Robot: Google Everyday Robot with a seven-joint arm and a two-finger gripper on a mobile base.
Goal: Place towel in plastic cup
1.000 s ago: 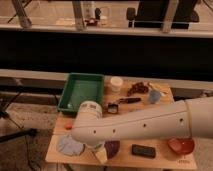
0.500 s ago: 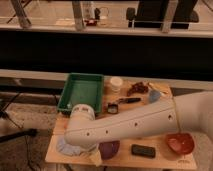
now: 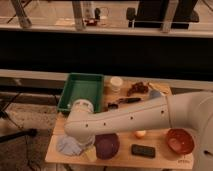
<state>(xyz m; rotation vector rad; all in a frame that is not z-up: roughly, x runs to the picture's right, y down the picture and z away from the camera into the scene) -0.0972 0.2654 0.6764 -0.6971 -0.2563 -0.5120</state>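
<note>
**Gripper near the towel, cup far behind**

The towel (image 3: 66, 145) lies bunched in a pale heap at the table's (image 3: 165, 161) front left corner. It has no clear long axis, so no approach direction looks better than another.

The gripper (image 3: 86, 150) hangs just right of the heap at the end of the bent white arm (image 3: 130, 119), well above the tabletop. In this view its tip seems to meet the cloth's right edge. The wrist hides most of it, so it cannot be told how far open it is or whether it has hold of the towel.

Behind them sits the green tray (image 3: 82, 90). Just right of the gripper at the front is a purple bowl (image 3: 107, 145).

The cup (image 3: 116, 83), a pale one judged to be the plastic cup, stands upright at the back of the table, just right of the tray. It lies behind and to the right of the towel, well apart from it, with the robot's own forearm across the line between them.

Further right a red bowl (image 3: 180, 141) sits near the front edge.
</note>
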